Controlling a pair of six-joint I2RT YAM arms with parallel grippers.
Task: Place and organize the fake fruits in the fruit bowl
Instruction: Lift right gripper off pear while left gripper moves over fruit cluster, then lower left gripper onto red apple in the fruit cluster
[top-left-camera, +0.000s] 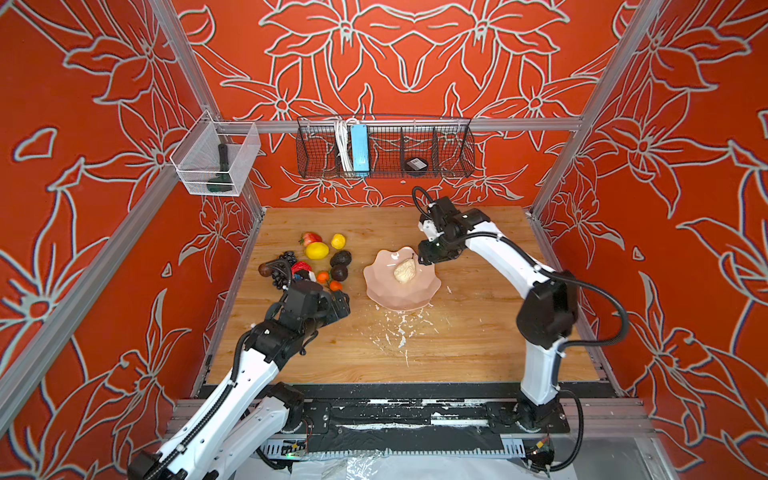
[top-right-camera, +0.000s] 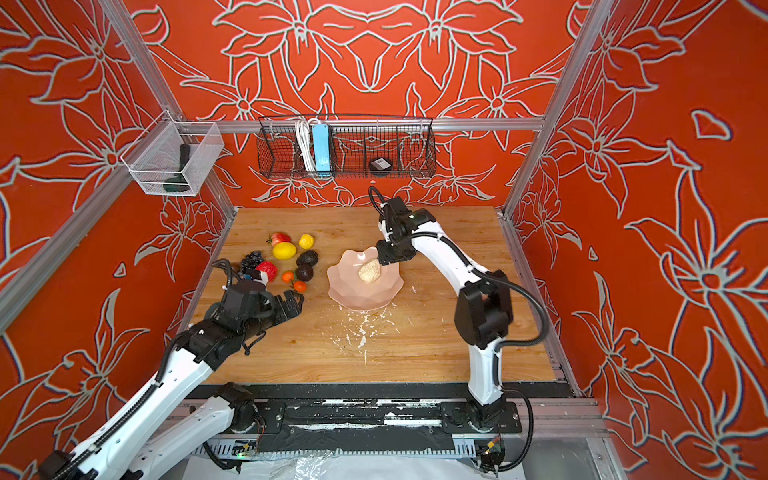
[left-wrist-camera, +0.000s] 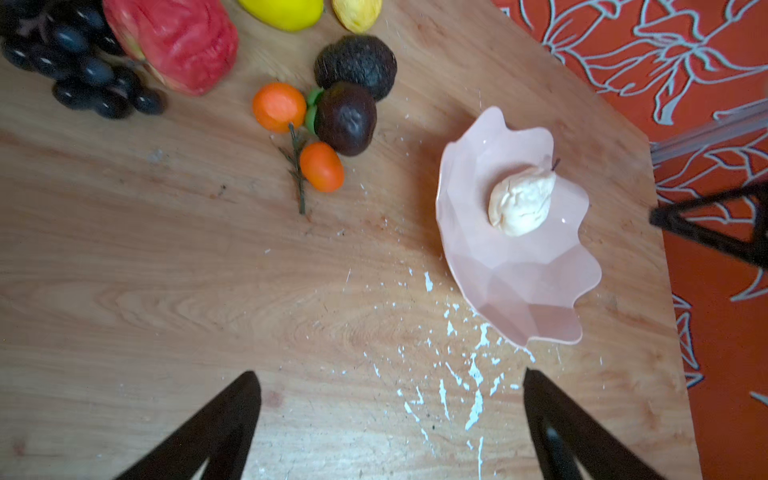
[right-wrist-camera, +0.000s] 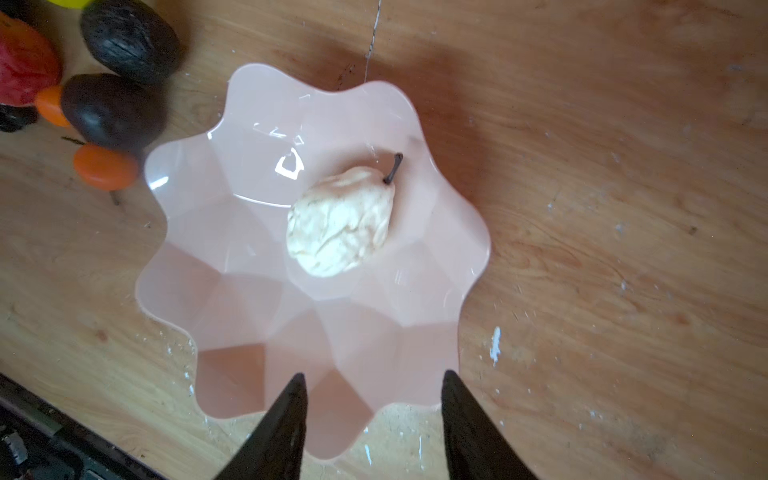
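The pale pink fruit bowl (top-left-camera: 382, 293) (top-right-camera: 347, 291) (left-wrist-camera: 519, 274) (right-wrist-camera: 232, 249) stands mid-table with one cream pear (top-left-camera: 405, 271) (top-right-camera: 369, 272) (left-wrist-camera: 521, 203) (right-wrist-camera: 340, 226) lying in it. My right gripper (top-left-camera: 420, 260) (right-wrist-camera: 374, 376) hovers open over the bowl's far right rim, holding nothing. To the bowl's left the other fake fruits lie on the wood: lemons (top-left-camera: 317, 250), avocados (top-left-camera: 340, 258) (left-wrist-camera: 357, 62), small oranges (top-left-camera: 323, 276) (left-wrist-camera: 279, 106), black grapes (top-left-camera: 282, 266) and red pieces (top-left-camera: 311, 238). My left gripper (top-left-camera: 341, 304) (left-wrist-camera: 389, 374) is open and empty, just in front of the oranges.
White flecks (top-left-camera: 401, 332) mark the wooden table (top-left-camera: 457, 340) in front of the bowl. A black wire basket (top-left-camera: 384, 147) hangs on the back wall. A white mesh box (top-left-camera: 214, 160) hangs at the back left. Red patterned walls enclose three sides.
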